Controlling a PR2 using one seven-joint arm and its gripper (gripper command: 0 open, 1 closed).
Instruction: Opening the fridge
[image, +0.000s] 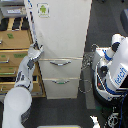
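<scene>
Fridge (62, 30) tall and white, standing in the middle, big door looking shut or barely cracked. Opening mostly left to do. Gripper (36, 50) up against the door's edge on the exterior view's left. Jaws too blurry: cannot tell if clenched or released.

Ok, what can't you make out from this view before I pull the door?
- Gripper at the fridge door's left edge: too blurred to tell whether the jaws are open or shut.
- Door handle: not discernible, hidden by the gripper or the blur.
- Fridge top: cut off by the frame's upper edge.
- Fridge interior: hidden behind the door.
</scene>
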